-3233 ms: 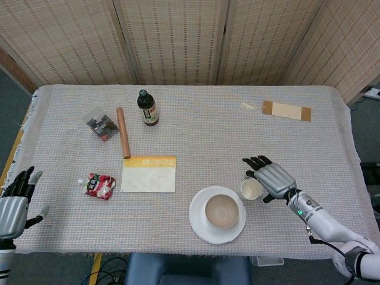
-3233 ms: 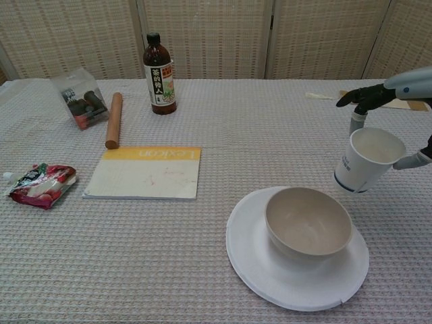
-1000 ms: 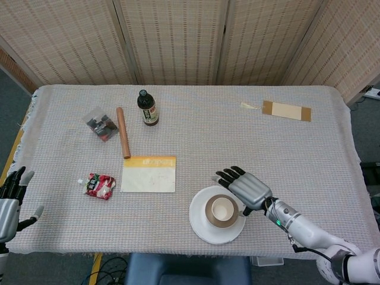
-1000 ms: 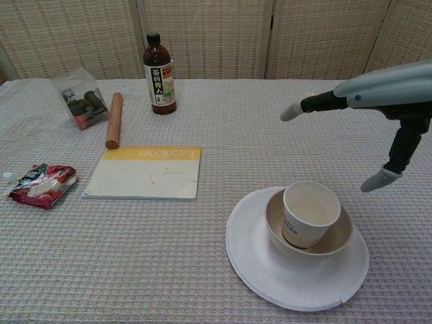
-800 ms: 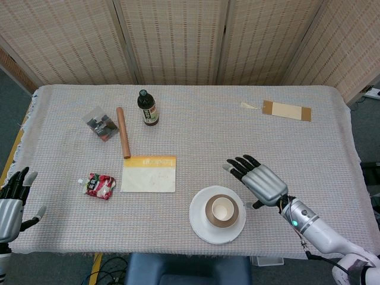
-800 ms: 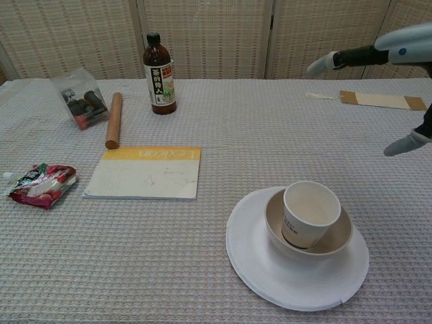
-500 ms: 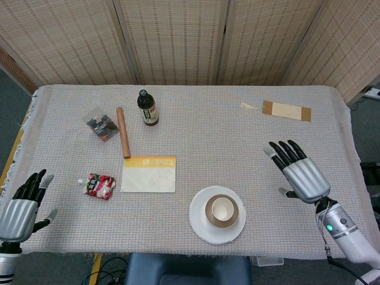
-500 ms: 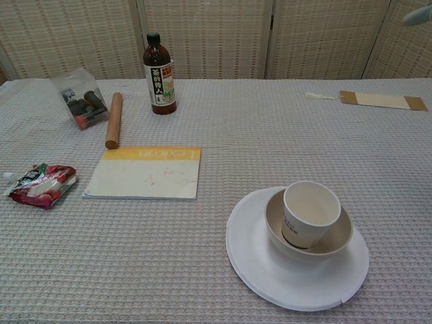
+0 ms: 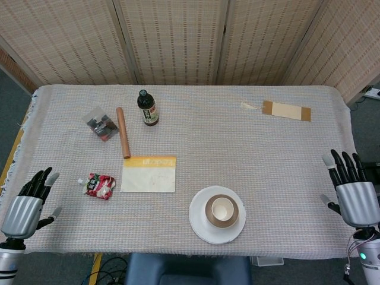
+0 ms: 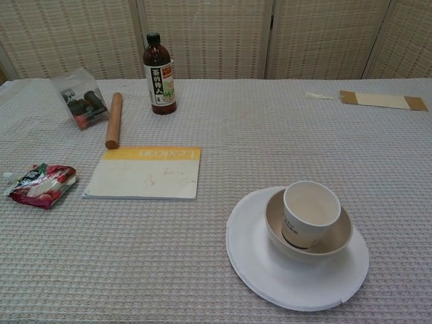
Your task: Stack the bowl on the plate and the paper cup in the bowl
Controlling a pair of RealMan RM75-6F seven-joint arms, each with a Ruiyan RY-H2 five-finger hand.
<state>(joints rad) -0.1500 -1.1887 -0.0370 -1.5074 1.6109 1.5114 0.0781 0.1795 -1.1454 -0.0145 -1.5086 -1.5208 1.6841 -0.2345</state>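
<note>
A white plate (image 9: pixel 199 221) (image 10: pixel 259 266) lies near the table's front edge. On it sits a beige bowl (image 9: pixel 209 216) (image 10: pixel 337 237), and a white paper cup (image 9: pixel 222 208) (image 10: pixel 309 210) stands upright inside the bowl. My right hand (image 9: pixel 354 194) hovers at the far right edge of the table, fingers spread, holding nothing. My left hand (image 9: pixel 27 206) is at the front left corner, also spread and empty. Neither hand shows in the chest view.
A yellow-edged notepad (image 9: pixel 149 174) lies left of the plate, a red snack packet (image 9: pixel 100 186) further left. A wooden rod (image 9: pixel 123 132), a bag of dark items (image 9: pixel 100 123) and a dark bottle (image 9: pixel 147 108) stand at the back left. A cardboard strip (image 9: pixel 287 110) lies back right.
My right hand released the cup in the bowl and withdrew to the right edge of the table, leaving the chest view. My left hand shifted slightly at the left corner.
</note>
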